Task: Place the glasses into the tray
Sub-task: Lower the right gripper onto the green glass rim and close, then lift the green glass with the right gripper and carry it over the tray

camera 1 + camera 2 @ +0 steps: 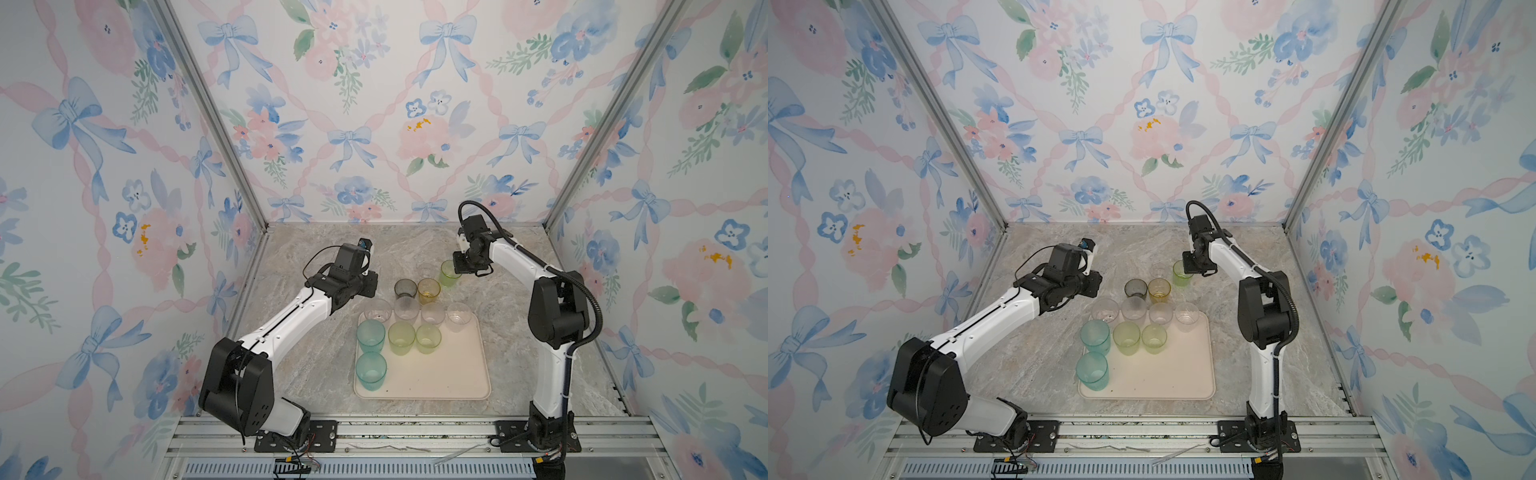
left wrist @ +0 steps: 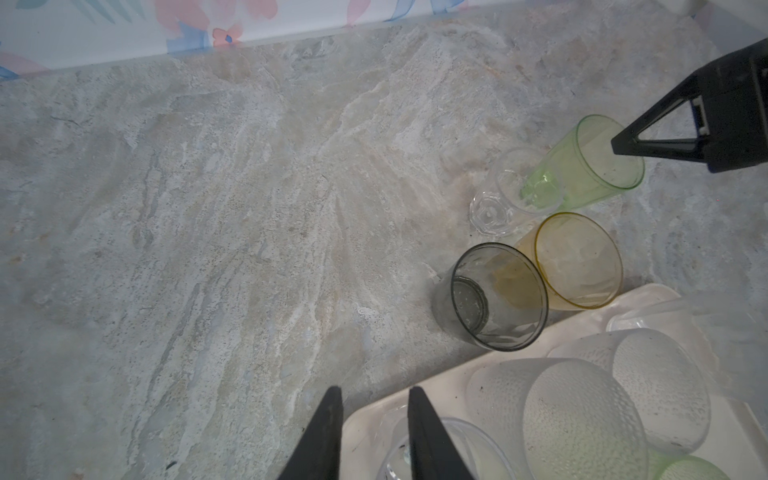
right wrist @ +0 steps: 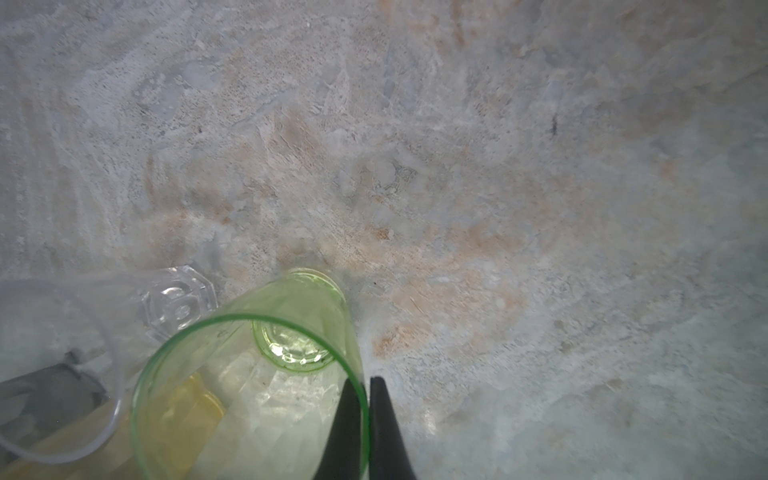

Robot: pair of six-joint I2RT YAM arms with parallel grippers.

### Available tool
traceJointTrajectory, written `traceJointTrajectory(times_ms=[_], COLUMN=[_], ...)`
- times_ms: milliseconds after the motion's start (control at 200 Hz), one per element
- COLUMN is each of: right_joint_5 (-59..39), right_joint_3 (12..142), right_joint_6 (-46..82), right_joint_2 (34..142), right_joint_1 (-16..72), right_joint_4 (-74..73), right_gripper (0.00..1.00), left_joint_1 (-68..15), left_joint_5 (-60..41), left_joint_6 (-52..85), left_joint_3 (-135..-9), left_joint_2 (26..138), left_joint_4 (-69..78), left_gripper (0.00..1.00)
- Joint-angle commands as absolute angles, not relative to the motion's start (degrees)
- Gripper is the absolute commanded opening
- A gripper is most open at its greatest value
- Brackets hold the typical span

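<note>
My right gripper [image 3: 365, 384] is shut on the rim of a yellow-green glass [image 3: 249, 395], one finger inside and one outside. That glass [image 1: 449, 272] is behind the tray, beside a tiny clear glass [image 1: 424, 269]. A smoky grey glass [image 1: 405, 289] and an amber glass [image 1: 429, 290] stand on the table just behind the cream tray [image 1: 440, 374]. The tray holds two teal glasses [image 1: 370, 336], two yellow-green ones [image 1: 401, 337] and several frosted clear ones [image 1: 406, 308]. My left gripper [image 2: 374, 392] hovers open over the tray's far left corner with nothing between its fingers.
The marble table [image 1: 311, 353] is walled by floral panels at the back and sides. The back wall [image 2: 124, 37] lies beyond the open tabletop ahead of the left gripper. An aluminium rail [image 1: 415, 432] with both arm bases runs along the front edge.
</note>
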State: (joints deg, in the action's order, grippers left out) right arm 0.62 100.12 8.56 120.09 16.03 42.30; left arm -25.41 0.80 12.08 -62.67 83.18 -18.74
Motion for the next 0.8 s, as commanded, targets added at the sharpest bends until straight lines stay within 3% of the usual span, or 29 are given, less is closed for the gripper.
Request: traceJointTrajectory(times_ms=[0,525,795], right_joint_5=[1.8,5.3,7.8], right_joint_3=[97.3,83.1,74.1], right_joint_6=[9.2,8.2,8.1], right_joint_2=[117.2,88.8,71.5], right_joint_1=[15.1,15.1,21.5], right_joint_4=[41.3,40.2,48.9], right_gripper=[0.00,0.00,0.00], left_joint_1=[-25.0,-24.9,-24.8], left_joint_5=[0.0,-0.1,-0.2], left_joint_6=[11.9,11.9,11.6], left_joint_3=[-62.2,-61.2,-61.3], left_joint_2=[82.1,82.3,82.3], left_joint_4=[-18.4,-17.1,-16.4], left_gripper=[0.30,0.30,0.30])
